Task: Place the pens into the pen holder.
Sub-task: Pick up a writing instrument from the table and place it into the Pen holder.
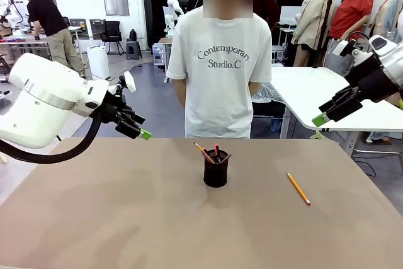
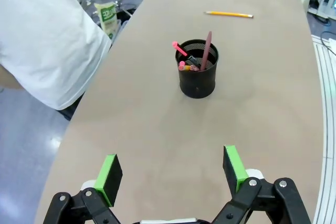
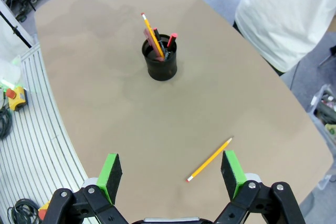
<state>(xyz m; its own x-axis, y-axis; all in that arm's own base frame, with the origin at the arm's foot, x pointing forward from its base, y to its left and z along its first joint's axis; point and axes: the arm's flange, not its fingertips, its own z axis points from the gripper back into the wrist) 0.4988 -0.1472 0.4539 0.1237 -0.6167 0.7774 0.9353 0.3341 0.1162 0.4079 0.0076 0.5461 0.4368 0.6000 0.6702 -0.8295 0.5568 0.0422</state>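
Pencil [image 1: 298, 188]: flat on table [image 1: 126, 218], apart from cup [image 1: 215, 168].
Left gripper [image 2: 172, 170], right gripper [image 3: 171, 171]: wide open.
Risk: poked pencil may roll; bumped cup may tip.

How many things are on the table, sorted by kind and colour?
Yellow pencils: 2
Pinkish-red pencils: 2
Black pens: 2
Pen holder: 1
Total: 7
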